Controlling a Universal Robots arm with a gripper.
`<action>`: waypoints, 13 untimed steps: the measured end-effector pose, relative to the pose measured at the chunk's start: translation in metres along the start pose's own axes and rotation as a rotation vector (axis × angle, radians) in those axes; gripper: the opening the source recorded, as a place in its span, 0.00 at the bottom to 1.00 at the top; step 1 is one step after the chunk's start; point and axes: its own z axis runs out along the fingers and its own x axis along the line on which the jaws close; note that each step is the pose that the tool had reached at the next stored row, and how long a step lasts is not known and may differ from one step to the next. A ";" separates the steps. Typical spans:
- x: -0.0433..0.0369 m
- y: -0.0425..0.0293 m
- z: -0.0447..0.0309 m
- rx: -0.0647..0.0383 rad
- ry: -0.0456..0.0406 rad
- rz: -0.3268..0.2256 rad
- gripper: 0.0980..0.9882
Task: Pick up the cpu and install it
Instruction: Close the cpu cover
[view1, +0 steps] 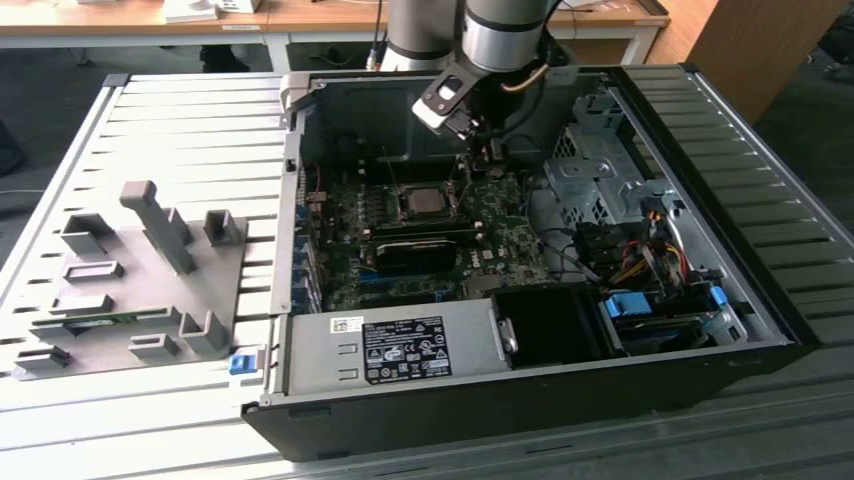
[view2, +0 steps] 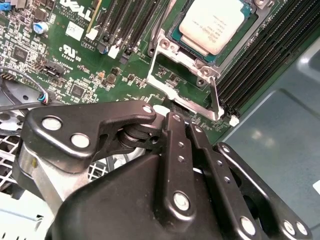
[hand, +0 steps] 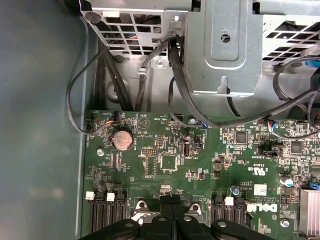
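The cpu (view1: 427, 203) lies flat in the dark socket on the green motherboard (view1: 494, 250) inside the open computer case. In the second wrist view the cpu (view2: 215, 25) shows its silvery top, with the socket's metal frame (view2: 186, 75) beside it. My gripper (view1: 483, 157) hangs over the board just to the exterior view's right of the socket. Its black fingers are shut together, with nothing visible between them. In the second wrist view the gripper (view2: 167, 116) ends close to the edge of the metal frame. The first wrist view shows the gripper (hand: 172, 199) above the motherboard.
A grey tray (view1: 134, 290) with upright holders lies on the slatted table at the exterior view's left. Inside the case are a power supply (view1: 387, 350), a metal drive cage (view1: 601, 170) and bundles of cables (view1: 641, 250). The case walls (view1: 287, 200) hem in the board.
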 end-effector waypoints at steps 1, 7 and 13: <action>0.0000 -0.0006 0.0001 0.000 0.0000 0.000 0.01; 0.0001 -0.0053 0.0006 0.000 0.0003 0.000 0.01; 0.0002 -0.0104 0.0010 0.000 0.0000 0.001 0.01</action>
